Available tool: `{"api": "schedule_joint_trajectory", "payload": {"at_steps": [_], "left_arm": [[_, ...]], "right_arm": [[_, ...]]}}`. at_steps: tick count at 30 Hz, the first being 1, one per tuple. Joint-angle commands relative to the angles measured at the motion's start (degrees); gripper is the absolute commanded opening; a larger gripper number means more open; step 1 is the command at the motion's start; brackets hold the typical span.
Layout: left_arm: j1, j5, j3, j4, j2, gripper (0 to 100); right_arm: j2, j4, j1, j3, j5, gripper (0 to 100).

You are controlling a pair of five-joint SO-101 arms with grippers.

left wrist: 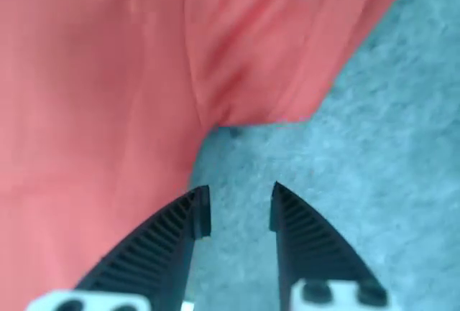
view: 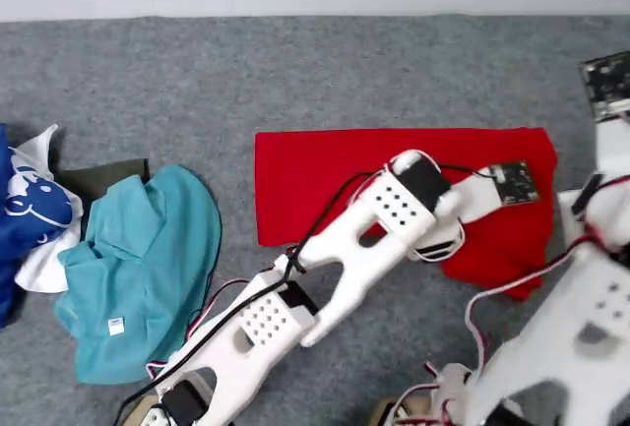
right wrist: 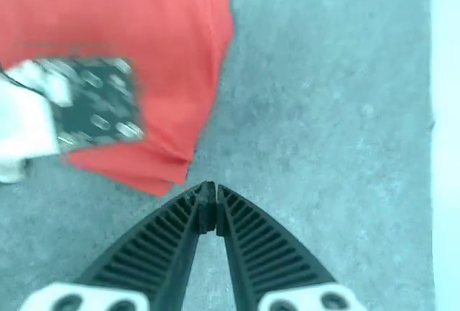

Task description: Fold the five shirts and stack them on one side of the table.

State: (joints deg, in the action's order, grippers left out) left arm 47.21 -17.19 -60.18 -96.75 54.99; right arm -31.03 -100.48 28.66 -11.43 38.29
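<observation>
Lying spread on the grey table (view: 345, 62), the red shirt (view: 325, 175) sits right of centre in the high view, its near-right corner rumpled. The left arm (view: 364, 239) stretches from the near edge across it, with a circuit board (view: 513, 182) at its wrist over the shirt's right part. In the left wrist view the left gripper (left wrist: 241, 200) hangs just above the shirt's edge, where red cloth meets bare table. Its jaws stand a little apart with nothing between them, one finger (left wrist: 172, 232) over red cloth and the other over the table.

The right arm (view: 591, 318) stands at the right edge of the high view. In the right wrist view the right gripper (right wrist: 210, 200) is over bare table just beside a corner of the red shirt; its jaws are closed tip to tip and hold nothing.

At the table's left side lies a loose heap: a crumpled teal shirt (view: 148, 259), a blue shirt (view: 20, 200) with white print at the far left, a white cloth (view: 39, 259) between them, and a dark green shirt (view: 103, 178) partly under the teal one.
</observation>
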Motion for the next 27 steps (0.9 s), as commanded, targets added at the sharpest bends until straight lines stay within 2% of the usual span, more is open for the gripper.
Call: {"api": "schedule_joint_trajectory", "payload": {"at_steps": [1, 7, 11, 19, 24, 27], "left_arm": [[1.1, 1.0, -0.7, 2.6, -0.6, 16], [1.2, 2.2, -0.7, 4.4, -0.6, 17], [3.2, 2.5, -0.7, 4.8, -0.6, 18], [7.3, 2.5, -0.8, 9.1, -0.7, 18], [7.7, 2.5, -0.3, 15.0, 0.2, 17], [7.7, 2.3, -0.7, 15.7, 3.3, 17]], "right_arm": [[-4.8, -2.2, -4.6, -0.4, -3.9, 1.2], [-8.0, -2.2, -14.8, -0.4, -9.2, 1.2], [-8.1, -2.2, -18.9, -0.4, -11.4, 1.2], [-8.1, -2.2, -20.1, -0.3, -11.4, 1.2], [-8.1, -2.2, -20.1, -0.3, -11.4, 1.2], [-8.1, -2.2, -20.1, -0.3, -11.4, 1.2]]}}
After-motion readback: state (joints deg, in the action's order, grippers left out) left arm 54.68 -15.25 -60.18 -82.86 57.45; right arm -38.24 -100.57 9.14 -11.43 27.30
